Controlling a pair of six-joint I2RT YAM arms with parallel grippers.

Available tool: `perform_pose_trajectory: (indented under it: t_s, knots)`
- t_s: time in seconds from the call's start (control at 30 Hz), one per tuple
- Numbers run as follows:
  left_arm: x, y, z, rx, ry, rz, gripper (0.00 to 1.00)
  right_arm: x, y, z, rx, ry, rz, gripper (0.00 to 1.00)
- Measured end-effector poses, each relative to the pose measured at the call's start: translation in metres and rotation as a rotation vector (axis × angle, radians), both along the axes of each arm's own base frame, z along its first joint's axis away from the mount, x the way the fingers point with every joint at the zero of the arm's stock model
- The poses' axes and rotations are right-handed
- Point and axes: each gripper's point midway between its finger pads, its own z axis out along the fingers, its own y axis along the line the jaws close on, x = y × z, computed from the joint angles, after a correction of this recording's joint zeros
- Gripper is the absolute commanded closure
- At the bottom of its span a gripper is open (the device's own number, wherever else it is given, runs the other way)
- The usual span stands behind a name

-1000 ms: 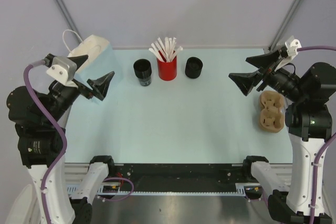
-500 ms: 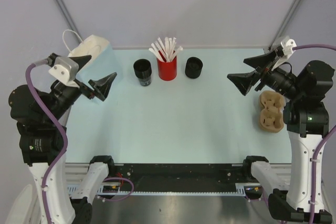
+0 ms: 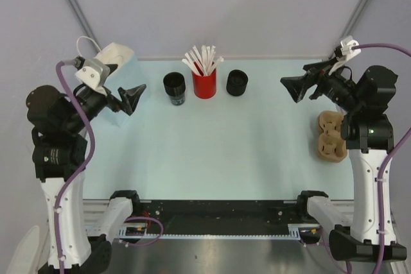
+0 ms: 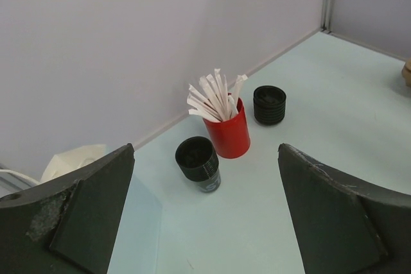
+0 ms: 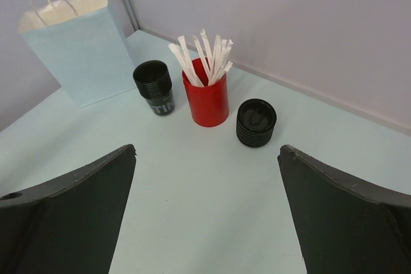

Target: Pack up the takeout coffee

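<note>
Left fingers (image 4: 77,210) and right fingers (image 5: 334,210) spread wide, nothing between them. Black cup (image 4: 198,162) on table (image 3: 225,152), ahead between left fingers, just beside red cup (image 4: 229,134). Right wrist alone shows whole bag (image 5: 80,46), beyond its left-hand finger. Only top view shows whole tray (image 3: 332,136), behind right fingers.

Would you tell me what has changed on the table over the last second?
Both claws drifted: the left claw slightly rightward, the right claw slightly toward the far edge of the table. Both are open and empty. The left black cup, right black cup, red cup, bag and tray stayed put.
</note>
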Motion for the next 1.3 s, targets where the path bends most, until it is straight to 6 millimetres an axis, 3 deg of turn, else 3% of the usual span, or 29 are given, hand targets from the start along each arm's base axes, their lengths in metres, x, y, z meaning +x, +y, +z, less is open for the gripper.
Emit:
perform_pose_trajectory:
  t_s: [0.13, 0.23, 0.47, 0.57, 0.73, 0.87, 1.0, 1.17, 1.3]
  knots:
    - [0.020, -0.003, -0.020, 0.051, 0.057, -0.005, 0.01, 0.014, -0.001, -0.012, -0.007, 0.041, -0.025, 0.00]
    - [0.034, -0.019, -0.041, 0.112, 0.097, -0.038, 0.01, 0.023, 0.000, -0.027, -0.035, 0.085, -0.043, 0.00]
    - [0.063, -0.062, -0.128, 0.283, 0.251, -0.121, 0.01, 0.044, -0.006, -0.090, -0.113, 0.244, -0.076, 0.00]
    - [0.086, -0.072, -0.154, 0.324, 0.305, -0.133, 0.01, 0.049, -0.007, -0.119, -0.149, 0.306, -0.083, 0.00]
    - [0.124, -0.085, -0.207, 0.372, 0.415, -0.147, 0.00, 0.048, -0.004, -0.144, -0.190, 0.339, -0.070, 0.00]
    - [0.149, -0.093, -0.246, 0.400, 0.508, -0.156, 0.01, 0.047, -0.001, -0.149, -0.200, 0.343, -0.061, 0.00]
    - [0.177, -0.096, -0.259, 0.374, 0.563, -0.142, 0.04, 0.049, 0.001, -0.150, -0.205, 0.331, -0.059, 0.00]
    - [0.208, -0.085, -0.252, 0.293, 0.583, -0.090, 0.11, 0.048, 0.006, -0.156, -0.219, 0.335, -0.047, 0.00]
    - [0.219, -0.081, -0.251, 0.266, 0.589, -0.067, 0.19, 0.049, 0.009, -0.158, -0.233, 0.328, -0.042, 0.00]
